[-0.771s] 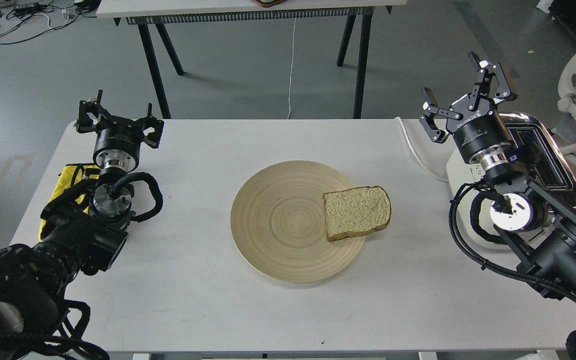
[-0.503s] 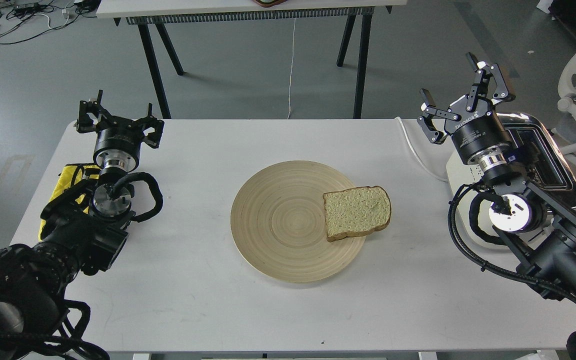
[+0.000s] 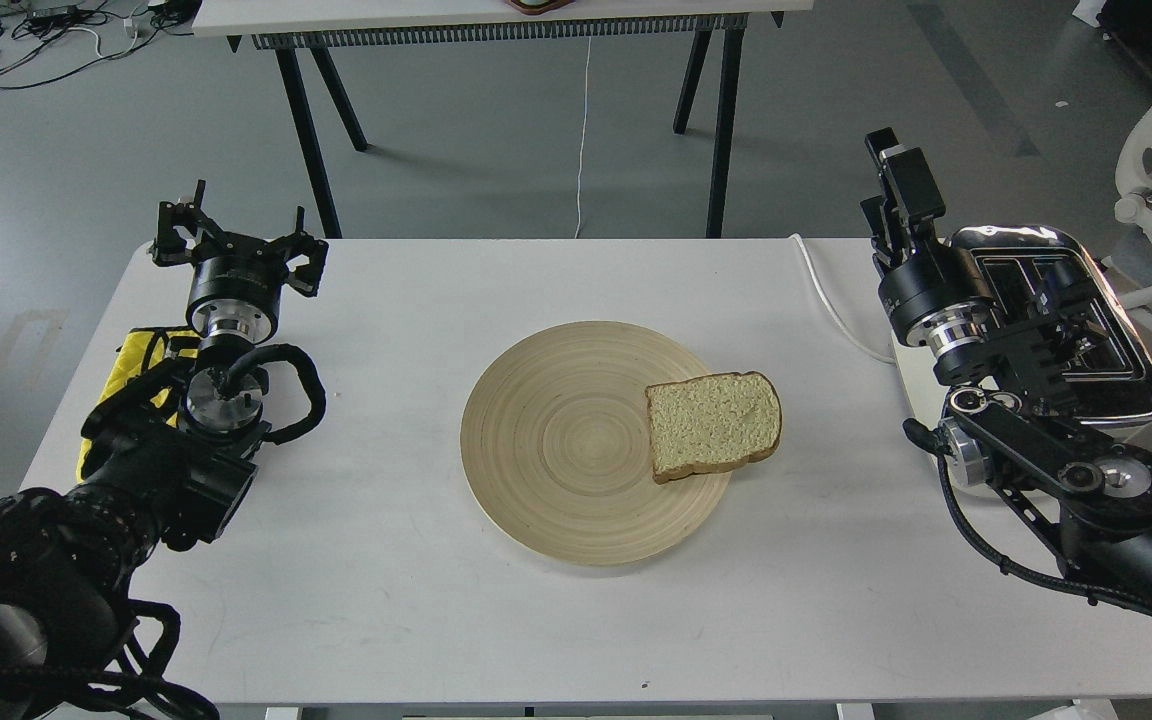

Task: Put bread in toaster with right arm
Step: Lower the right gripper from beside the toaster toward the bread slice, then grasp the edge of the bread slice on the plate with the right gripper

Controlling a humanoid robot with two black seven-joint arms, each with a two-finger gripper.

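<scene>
1. on the wooden plate (image 3: 556,450), at its right edge, lies the bread (image 3: 715,425), overhanging the rim.
2. toaster (image 3: 1056,300) stands at the tabletop (image 3: 416,290) right edge.
3. right hand (image 3: 898,190) is beside the toaster, edge-on; finger state cannot be determined.
4. left hand (image 3: 236,245) has fingers spread, empty.

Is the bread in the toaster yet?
No. The bread lies flat on the plate; the toaster slots look empty.
</scene>
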